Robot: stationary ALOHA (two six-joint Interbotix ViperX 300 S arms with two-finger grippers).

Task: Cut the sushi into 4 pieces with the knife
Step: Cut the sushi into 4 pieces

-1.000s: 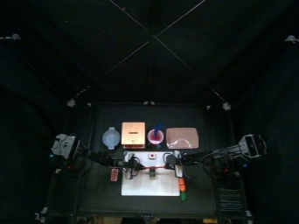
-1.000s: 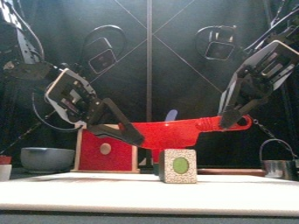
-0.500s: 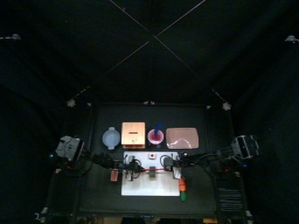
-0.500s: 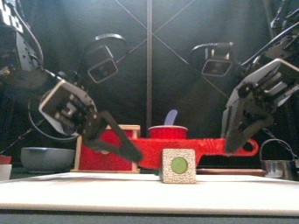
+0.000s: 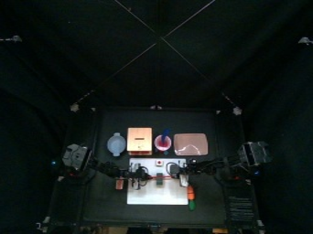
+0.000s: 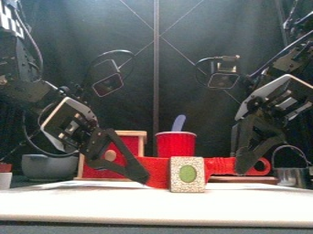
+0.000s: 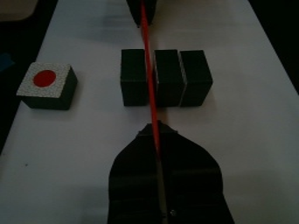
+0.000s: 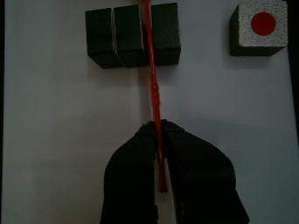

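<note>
The table [image 5: 123, 119] bears a white board [image 5: 153, 195], bowl [image 5: 116, 143], wooden box [image 5: 141, 139], red cup [image 5: 163, 142], pink tray [image 5: 191, 144].

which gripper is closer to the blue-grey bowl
Left. The left gripper clamps the red knife near the bowl, in front of it; the right gripper clamps the knife's other end, across the white board.

Black back curtain [image 5: 73, 55] above a small black table [image 5: 196, 121], dark side curtains, dim light throughout

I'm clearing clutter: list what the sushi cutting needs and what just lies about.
In use: red toy knife, dark green sushi roll, cut-off sushi piece, white cutting board.
Idle: pale wooden box, blue-grey bowl, red cup, flat pink tray.
</note>
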